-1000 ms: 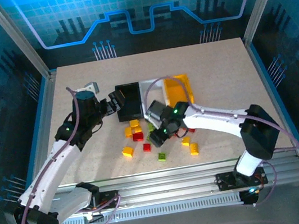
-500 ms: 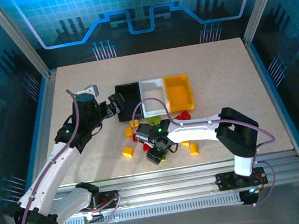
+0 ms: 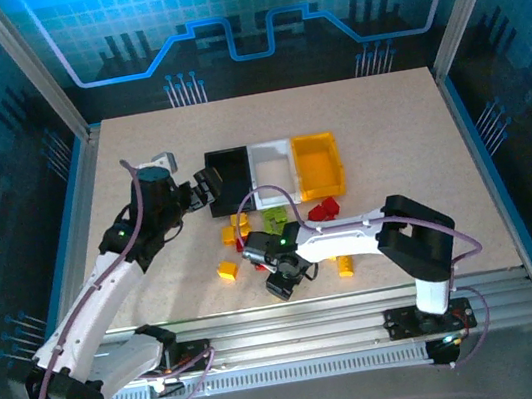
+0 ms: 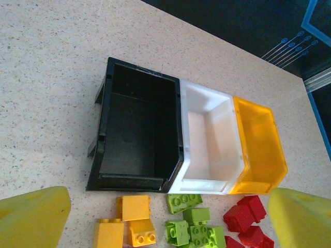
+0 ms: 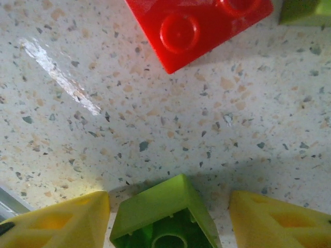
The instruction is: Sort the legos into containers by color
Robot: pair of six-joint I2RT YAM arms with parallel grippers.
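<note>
**Right arm has swung down from beside the bins to the near side of the brick pile, and the right claw (image 3: pixel 281 283) sits low over a lone green brick (image 5: pixel 160 217).**

The right claw stands open, with its yellow fingers (image 5: pixel 57 222) on either side of the green brick. That brick lies tipped, hollow underside showing, and closer to one finger; a red brick (image 5: pixel 199 26) lies at 12 o'clock from it. The left claw (image 3: pixel 202 189) hangs wide and empty at 9 o'clock of the black bin (image 4: pixel 103 129). The white bin (image 4: pixel 207 98) and yellow bin (image 4: pixel 258 111) line up toward 3 o'clock, with the loose bricks (image 4: pixel 191 230) heaped at 6 o'clock of the bins. The likely risk is that closing on slanted, off-centre faces twists the green brick and squirts it out toward the table's near edge.
</note>
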